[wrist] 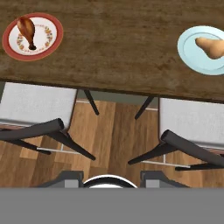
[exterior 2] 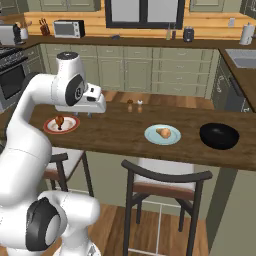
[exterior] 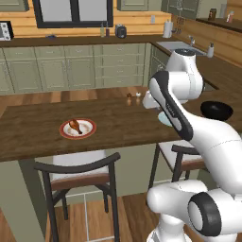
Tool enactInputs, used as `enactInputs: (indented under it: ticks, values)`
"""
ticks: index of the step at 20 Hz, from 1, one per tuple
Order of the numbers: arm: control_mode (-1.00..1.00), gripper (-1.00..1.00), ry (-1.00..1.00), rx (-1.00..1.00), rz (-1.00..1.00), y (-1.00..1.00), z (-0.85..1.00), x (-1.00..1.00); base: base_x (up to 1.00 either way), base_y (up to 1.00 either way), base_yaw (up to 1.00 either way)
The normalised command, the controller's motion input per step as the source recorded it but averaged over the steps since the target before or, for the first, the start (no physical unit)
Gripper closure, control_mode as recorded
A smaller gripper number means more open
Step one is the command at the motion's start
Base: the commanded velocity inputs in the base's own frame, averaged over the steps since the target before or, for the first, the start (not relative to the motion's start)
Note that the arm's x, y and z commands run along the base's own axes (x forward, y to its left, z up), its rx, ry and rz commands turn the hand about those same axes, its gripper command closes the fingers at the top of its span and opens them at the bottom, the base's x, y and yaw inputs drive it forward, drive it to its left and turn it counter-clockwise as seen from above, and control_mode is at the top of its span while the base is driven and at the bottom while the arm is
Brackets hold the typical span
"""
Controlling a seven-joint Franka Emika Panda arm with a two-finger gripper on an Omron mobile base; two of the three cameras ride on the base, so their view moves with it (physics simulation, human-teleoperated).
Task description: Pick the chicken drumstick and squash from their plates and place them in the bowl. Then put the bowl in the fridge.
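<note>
Gripper [exterior 2: 92, 114] raised over near edge of wooden counter [exterior 2: 125, 132], pointing down, holding nothing; finger spread cannot be told. Chicken drumstick [wrist: 27, 30] lies on red-rimmed plate [wrist: 52, 43], squash [wrist: 211, 47] on pale blue plate [wrist: 189, 48], plates well apart along counter. Black bowl [exterior 2: 219, 136] beyond blue plate, near counter end. Two grey-seated chairs [wrist: 37, 105] tucked below counter edge.

Wood counter [exterior 2: 125, 132], two dark chairs [exterior: 78, 175], green-grey cabinets [exterior 2: 125, 72], plank floor [wrist: 113, 131].
</note>
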Motion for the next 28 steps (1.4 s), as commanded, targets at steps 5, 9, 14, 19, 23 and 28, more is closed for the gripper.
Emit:
enactInputs:
  ticks: [5,9,14,19,23,28]
  values:
    - [1.0,-1.0,0.0,0.0,0.0,0.05,0.0,0.0,0.0,0.27,0.0]
    - [1.0,-1.0,0.0,0.0,0.0,0.0,0.0,0.0,0.04,0.66,0.0]
    - [1.0,-1.0,0.0,0.0,0.0,0.0,0.0,0.0,0.11,0.6,0.01]
    - [1.0,-1.0,0.0,0.0,0.0,0.0,0.0,0.0,0.42,0.37,0.05]
    - [1.0,-1.0,0.0,0.0,0.0,0.0,0.0,0.0,0.62,0.36,0.03]
    - [1.0,-1.0,0.0,0.0,0.0,0.0,0.0,0.0,0.65,0.38,0.0]
